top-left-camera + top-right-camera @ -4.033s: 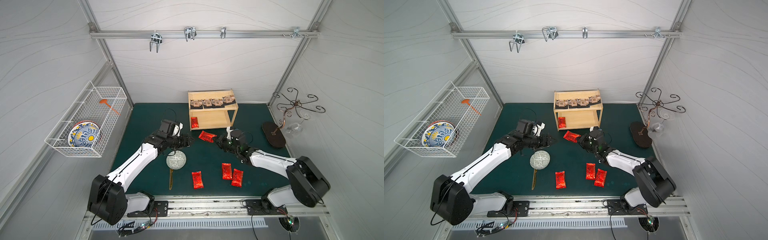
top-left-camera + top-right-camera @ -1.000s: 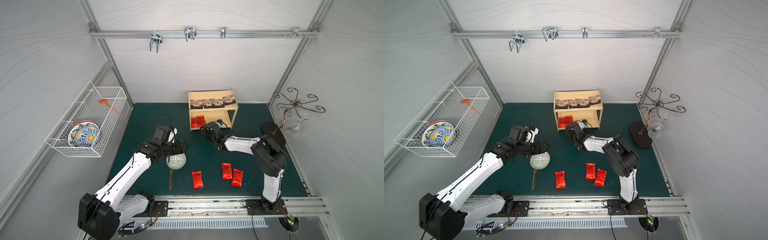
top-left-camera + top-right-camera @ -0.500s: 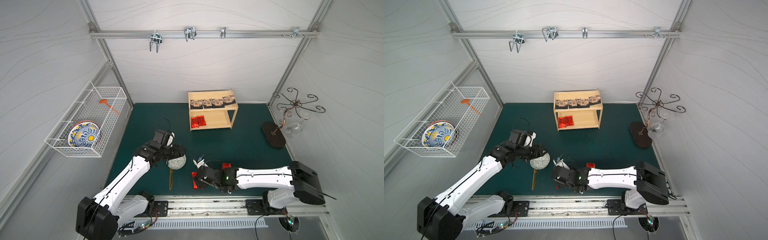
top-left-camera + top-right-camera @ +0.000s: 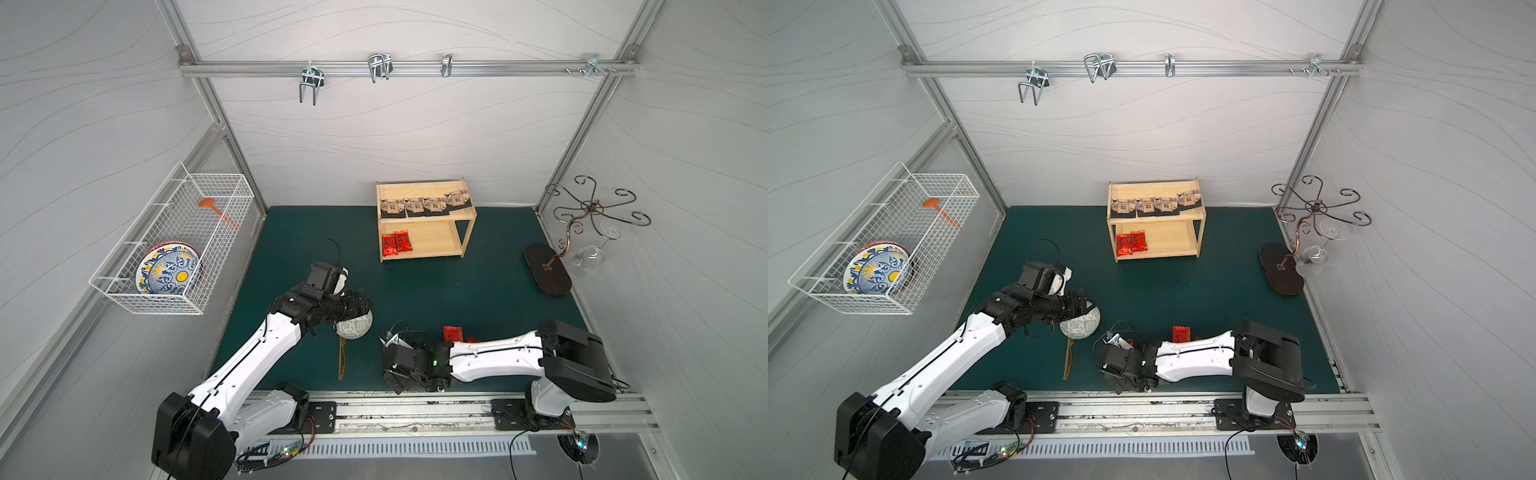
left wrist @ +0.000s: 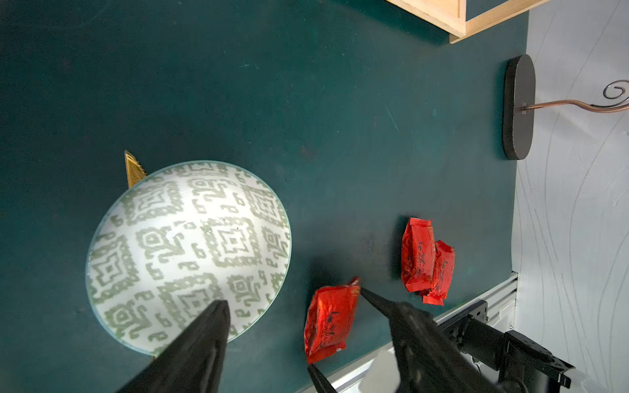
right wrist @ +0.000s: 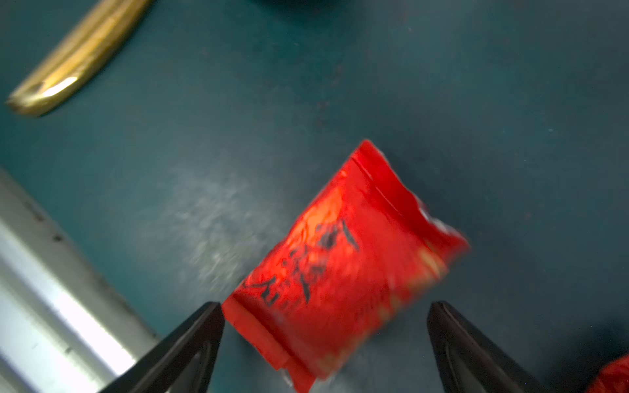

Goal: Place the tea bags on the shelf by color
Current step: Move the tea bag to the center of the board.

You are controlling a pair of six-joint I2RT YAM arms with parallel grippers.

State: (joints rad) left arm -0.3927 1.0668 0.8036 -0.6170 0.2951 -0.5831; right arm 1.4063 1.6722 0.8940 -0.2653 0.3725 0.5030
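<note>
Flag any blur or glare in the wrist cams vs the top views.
Right wrist: the red sachet is smeared by motion blur, and glare streaks the gold handle. Left wrist: sharp on the mat, with a bright hotspot on the patterned bowl and the near fingers soft. Both top views: crisp, evenly lit.

Desk (image 4: pixel 436 291): dark green mat. Shelf (image 4: pixel 436 241) stands on it at rear centre. Top tray carries four beige packets (image 4: pixel 424 205) in a row. Lower tier carries two red sachets (image 4: pixel 397 243) side by side at its left end.

Front of desk: lone red sachet (image 5: pixel 330 320), overlapping sachet pair (image 5: pixel 422 258) near it, patterned dish (image 5: pixel 187 248) with gold utensil (image 4: pixel 341 359) partly beneath. Dark stand base (image 4: pixel 546 270) at right.
</note>
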